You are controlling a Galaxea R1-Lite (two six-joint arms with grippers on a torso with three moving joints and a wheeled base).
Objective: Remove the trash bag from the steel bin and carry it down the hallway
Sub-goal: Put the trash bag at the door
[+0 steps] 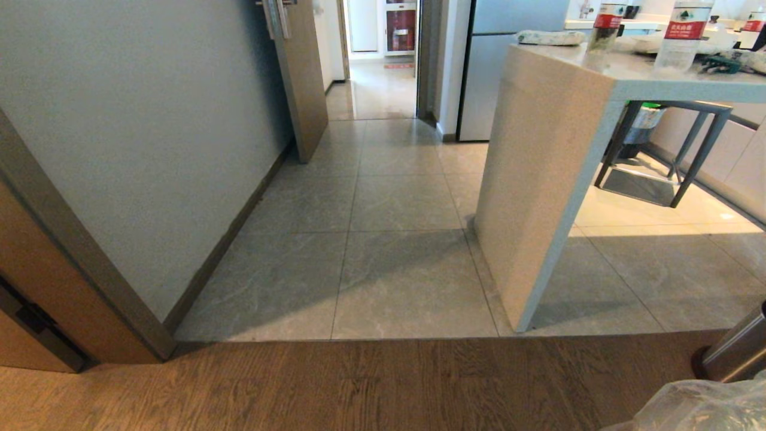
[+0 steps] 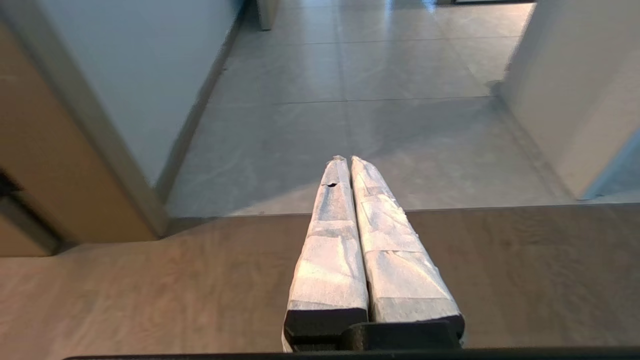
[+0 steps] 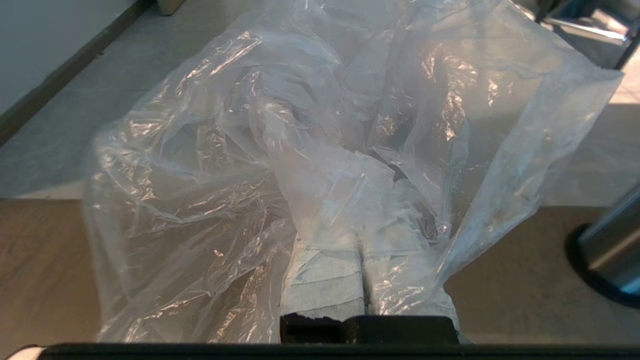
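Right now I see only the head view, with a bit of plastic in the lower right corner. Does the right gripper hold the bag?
Observer: Yes. The right wrist view shows the right gripper shut on the trash bag, with the plastic draped over it.
Operator: And the left gripper? It is outside my view.
Observer: The left gripper is shut and empty, above the wood floor.
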